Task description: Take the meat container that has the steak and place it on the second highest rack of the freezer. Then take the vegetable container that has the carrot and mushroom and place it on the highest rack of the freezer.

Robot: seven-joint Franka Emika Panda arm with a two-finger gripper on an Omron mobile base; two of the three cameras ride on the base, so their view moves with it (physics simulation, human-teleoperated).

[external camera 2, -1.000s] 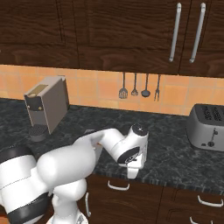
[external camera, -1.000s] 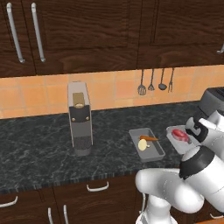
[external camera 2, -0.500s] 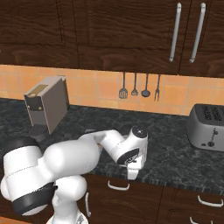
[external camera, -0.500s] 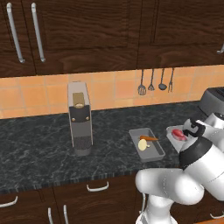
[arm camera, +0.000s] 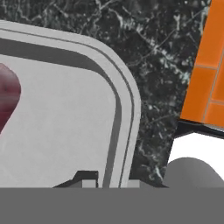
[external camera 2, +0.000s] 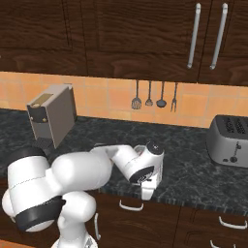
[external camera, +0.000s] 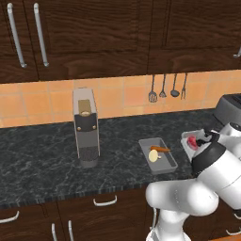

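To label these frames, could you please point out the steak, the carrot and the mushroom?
steak (arm camera: pixel 8 98): hand view, its red rounded end.
carrot (external camera: pixel 161 149): left base view, mid-length.
mushroom (external camera: pixel 153 156): left base view, top of cap.

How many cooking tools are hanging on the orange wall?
4. The dark hanging utensils sit in a row on the orange tiled wall under the dark wooden cabinets, between the boxy grey coffee machine and the silver toaster.

Steak (external camera: pixel 192 140) tray (external camera: pixel 187 147) beside carrot tray (external camera: pixel 158 156)
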